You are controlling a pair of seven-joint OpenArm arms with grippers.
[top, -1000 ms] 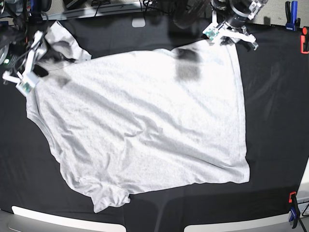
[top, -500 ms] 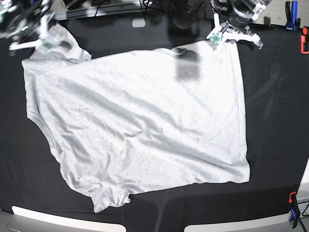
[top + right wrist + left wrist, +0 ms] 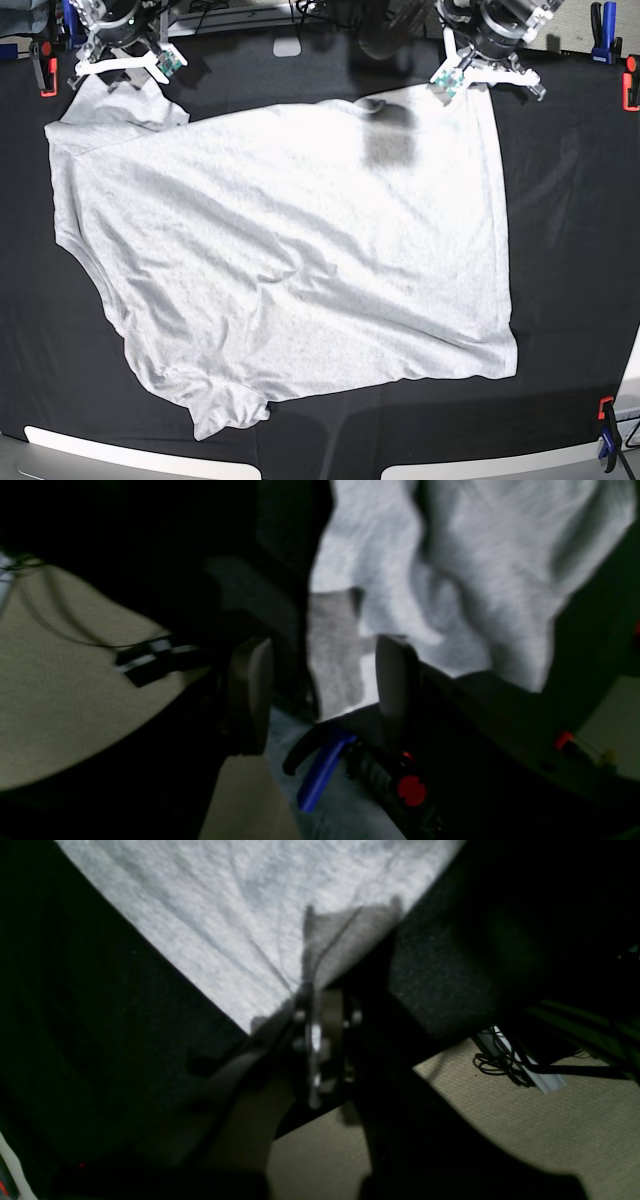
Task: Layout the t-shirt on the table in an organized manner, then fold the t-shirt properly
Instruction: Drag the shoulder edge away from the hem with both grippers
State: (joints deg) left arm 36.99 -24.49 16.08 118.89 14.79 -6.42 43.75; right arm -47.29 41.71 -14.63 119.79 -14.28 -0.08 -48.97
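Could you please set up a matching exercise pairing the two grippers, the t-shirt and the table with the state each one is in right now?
Column one:
1. left gripper
2. right gripper
3. t-shirt
4. table

Column two:
A. jaws apart, holding nothing, over the sleeve at the table's far edge
B. covered in black cloth, bearing the shirt
C. spread out flat, not yet folded
D. shut on a far corner of the fabric

Right pairs: 1-D, 2-A, 3-C, 4-B
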